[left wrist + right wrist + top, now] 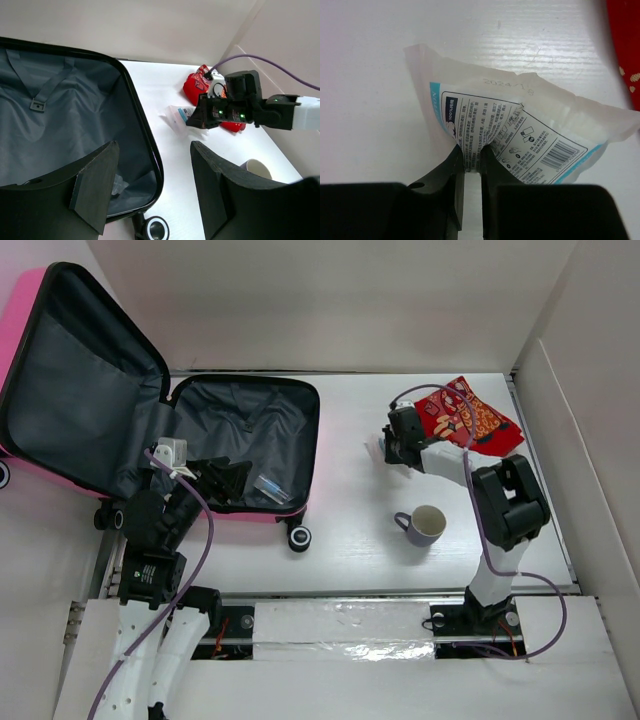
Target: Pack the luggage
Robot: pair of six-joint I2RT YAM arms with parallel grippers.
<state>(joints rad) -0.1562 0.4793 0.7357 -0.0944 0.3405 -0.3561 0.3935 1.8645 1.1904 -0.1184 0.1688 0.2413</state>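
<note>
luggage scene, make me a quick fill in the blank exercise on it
The packet is pinched by the ____ arm's fingers.
The luggage lies ____, its grey lining showing.
The pouch beside the packet is ____.
The left fingers stand apart and hold ____.
Missing words: right; open; red; nothing.

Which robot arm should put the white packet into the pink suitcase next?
Right. Its tool pinches the white packet on the table. The left tool hangs open and empty by the pink suitcase, away from the packet.
</note>
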